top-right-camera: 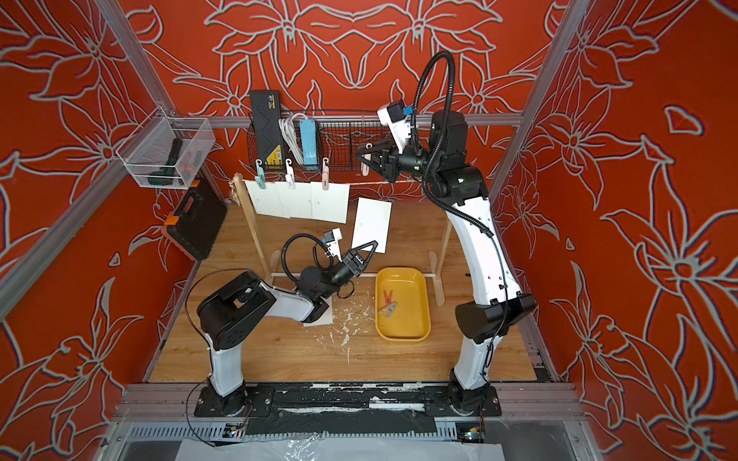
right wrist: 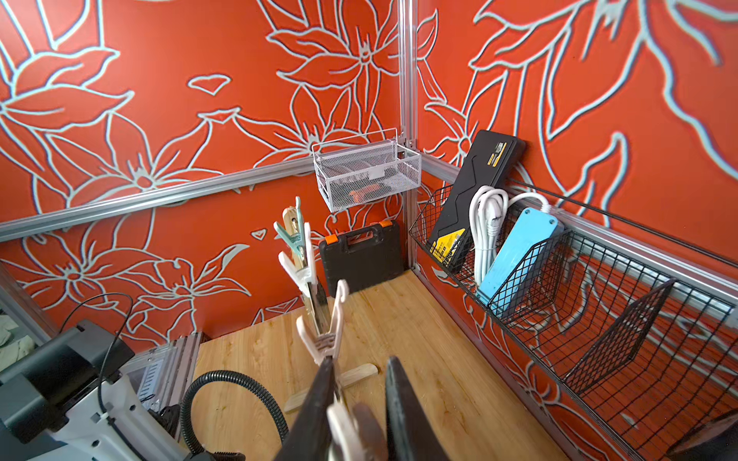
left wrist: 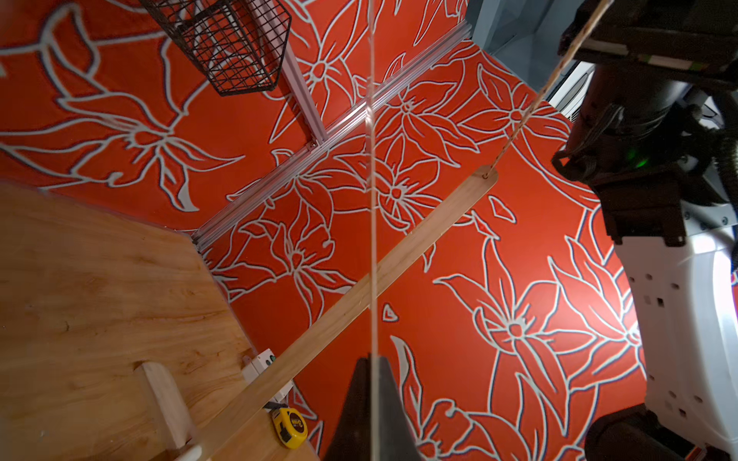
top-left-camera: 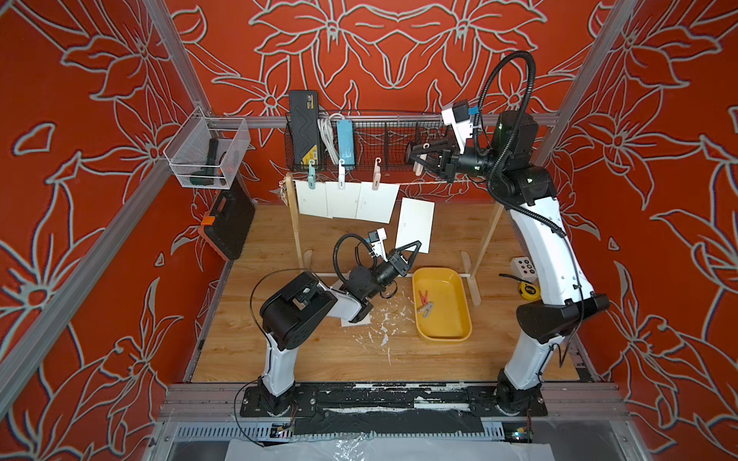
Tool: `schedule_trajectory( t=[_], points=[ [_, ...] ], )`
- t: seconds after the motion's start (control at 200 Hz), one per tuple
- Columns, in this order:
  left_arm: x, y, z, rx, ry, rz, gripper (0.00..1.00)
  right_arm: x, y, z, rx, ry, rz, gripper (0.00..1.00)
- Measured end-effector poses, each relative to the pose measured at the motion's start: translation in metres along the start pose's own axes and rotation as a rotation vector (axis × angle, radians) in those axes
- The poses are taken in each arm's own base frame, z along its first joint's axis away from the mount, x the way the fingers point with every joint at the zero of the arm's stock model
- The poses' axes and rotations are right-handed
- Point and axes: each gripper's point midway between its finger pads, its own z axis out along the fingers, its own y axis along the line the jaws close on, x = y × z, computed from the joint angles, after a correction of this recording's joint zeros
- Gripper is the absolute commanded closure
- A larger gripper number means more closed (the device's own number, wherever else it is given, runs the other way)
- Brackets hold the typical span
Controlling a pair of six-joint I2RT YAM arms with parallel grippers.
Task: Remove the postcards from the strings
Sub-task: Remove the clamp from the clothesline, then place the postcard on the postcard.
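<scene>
Postcard [top-left-camera: 415, 221], plain white and standing clear below the string [top-left-camera: 439, 183], is being held by its lower edge in the left hand [top-left-camera: 416, 245], whose fingers are pressing shut on the paper. Higher up, the right hand [top-left-camera: 415, 157] is clamping a pale peg [top-left-camera: 417, 171] just beside the string. Further along the string, three more postcards [top-left-camera: 343, 199] are hanging overlapped from teal, white and pink clothes pegs [top-left-camera: 341, 172]. Below, a yellow tray [top-left-camera: 447, 319] is sitting on the wooden bench [top-left-camera: 319, 359], carrying two loose pegs [top-left-camera: 424, 303].

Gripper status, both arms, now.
Left gripper: closed, holding a postcard by its lower edge.
Right gripper: closed, holding a pale clothes peg.
</scene>
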Motion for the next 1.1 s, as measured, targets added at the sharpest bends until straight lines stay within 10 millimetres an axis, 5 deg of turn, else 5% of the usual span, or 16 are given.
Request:
schedule_trajectory(
  t=[0.295,0.51,0.811,1.101],
  points=[
    [0.016,0.014,-0.041,-0.093,0.052,-0.032,1.00,0.005,0.038,-0.036,0.067,0.008,-0.017,0.81],
    [0.030,0.027,-0.088,-0.194,0.096,-0.048,1.00,0.020,0.060,-0.062,0.137,0.020,-0.027,0.81],
    [0.040,0.037,-0.159,-0.331,0.128,-0.067,1.00,0.095,0.067,-0.079,0.216,0.096,0.103,0.81],
    [0.032,0.036,-0.211,-0.412,0.097,-0.055,1.00,0.195,0.067,-0.085,0.280,0.210,0.292,0.81]
  ],
)
